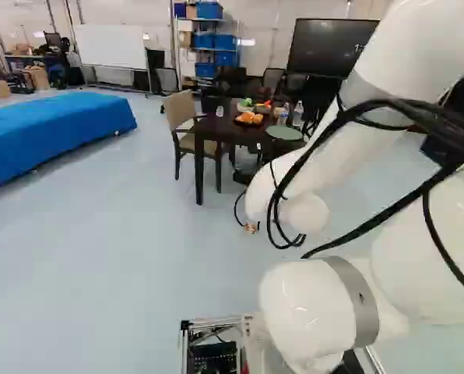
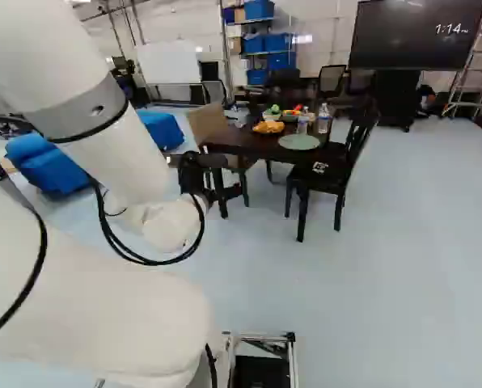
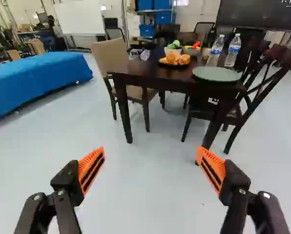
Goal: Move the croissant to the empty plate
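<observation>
The gripper stands wide apart, short of the desk, its ribbed orange pads well separated and the pale, smooth floor showing between them.

Going left to right in the left base view, a long, low block under smooth blue cloth lies well left of the desk. Behind it, also left of the desk, is a flat whiteboard. Close at the desk's left side stands a beige upholstered chair; beyond the desk rises a shelf with blue bins.

On the dark wooden desk, the croissants, rounded and golden orange, sit heaped on a dark plate. Bowls of green, red and yellow pieces stand behind them. Next come two clear plastic bottles, and the round, flat green plate lies near the desk's edge.

In the right base view, a black wooden chair stands right of the desk, a large dark screen beyond it, and a metal ladder farthest right.
</observation>
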